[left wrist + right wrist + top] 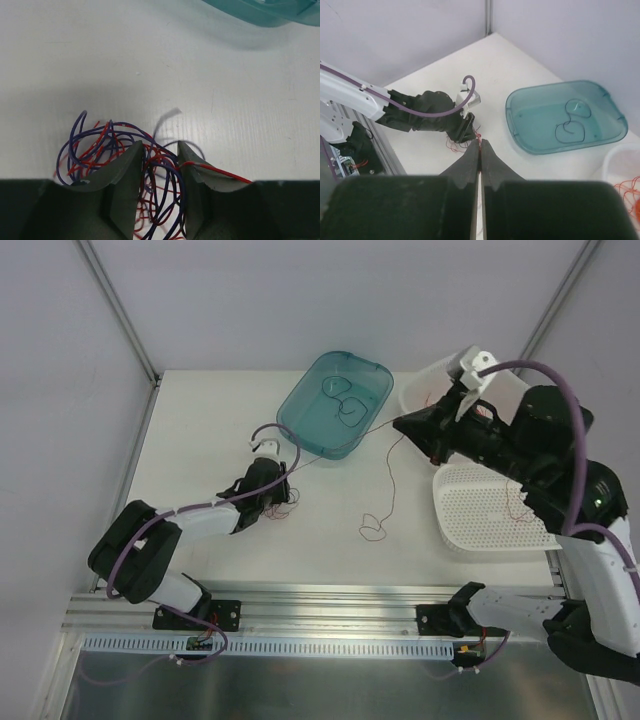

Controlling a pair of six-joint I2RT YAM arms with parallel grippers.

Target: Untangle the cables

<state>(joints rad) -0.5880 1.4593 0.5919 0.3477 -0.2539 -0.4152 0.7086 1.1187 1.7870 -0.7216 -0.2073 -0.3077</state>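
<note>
The cables (pixel 100 145) lie as a small wad of red and dark blue loops on the white table, left of centre (pixel 284 506). My left gripper (pixel 160 150) stands over the wad, jaws partly apart, with loose loops between the fingers (pixel 131 167) and one red strand running over the right finger. In the top view the left gripper (pixel 278 492) sits right at the wad. My right gripper (pixel 480 141) is shut on a thin red cable (pixel 392 475) that hangs from the right gripper (pixel 402 426) down to a loop on the table. A taut strand runs from the wad to that gripper.
A teal tray (pixel 318 426) at the back centre holds two dark wire loops (pixel 572 127). A white perforated basket (pixel 480 515) with some red wire stands on the right, and a white bin (pixel 428 386) sits behind the right arm. A metal rail runs along the near edge.
</note>
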